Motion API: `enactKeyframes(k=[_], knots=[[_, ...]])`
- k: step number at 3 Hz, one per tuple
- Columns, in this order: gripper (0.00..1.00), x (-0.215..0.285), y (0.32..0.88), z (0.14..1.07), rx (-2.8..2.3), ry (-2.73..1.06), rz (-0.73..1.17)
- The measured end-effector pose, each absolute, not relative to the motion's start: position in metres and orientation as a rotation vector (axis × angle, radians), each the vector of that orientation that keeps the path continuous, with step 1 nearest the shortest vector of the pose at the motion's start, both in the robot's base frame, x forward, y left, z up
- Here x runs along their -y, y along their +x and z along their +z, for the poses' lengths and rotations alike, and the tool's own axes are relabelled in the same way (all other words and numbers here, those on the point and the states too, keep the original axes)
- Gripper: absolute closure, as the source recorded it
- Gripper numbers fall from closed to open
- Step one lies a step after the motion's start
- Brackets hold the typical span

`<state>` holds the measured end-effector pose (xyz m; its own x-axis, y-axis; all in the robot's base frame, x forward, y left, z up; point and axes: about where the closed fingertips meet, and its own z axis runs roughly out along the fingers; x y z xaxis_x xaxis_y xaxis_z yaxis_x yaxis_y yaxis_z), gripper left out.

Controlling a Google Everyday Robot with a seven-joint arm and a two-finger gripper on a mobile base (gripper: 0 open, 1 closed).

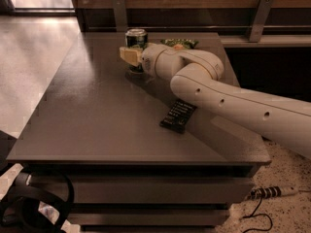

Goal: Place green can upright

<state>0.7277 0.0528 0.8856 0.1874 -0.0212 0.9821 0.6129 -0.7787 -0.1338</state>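
The green can point(136, 37) stands upright at the far middle of the dark table point(97, 125), its silver top showing. My gripper point(132, 58) sits right in front of it, with a pale yellow finger point(127, 56) across the can's lower half, which is hidden. The jaws look closed on the can. The white arm point(228, 98) reaches in from the right across the table.
A flat green snack bag point(180, 43) lies just right of the can, behind the arm. A black packet point(178, 115) lies mid-table under the arm. A wooden wall with metal brackets point(119, 11) runs behind the table. A power strip point(272, 192) lies on the floor at right.
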Motion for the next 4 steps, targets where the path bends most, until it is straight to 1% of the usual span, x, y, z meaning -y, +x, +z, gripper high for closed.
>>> enactKeyframes(k=[1, 2, 4], knots=[[1.00, -0.034, 0.740, 0.893, 0.491, -1.918, -1.678], [1.00, -0.037, 0.737, 0.891, 0.497, -1.908, -1.706], [1.00, -0.105, 0.705, 0.880, 0.691, -1.901, -1.763]])
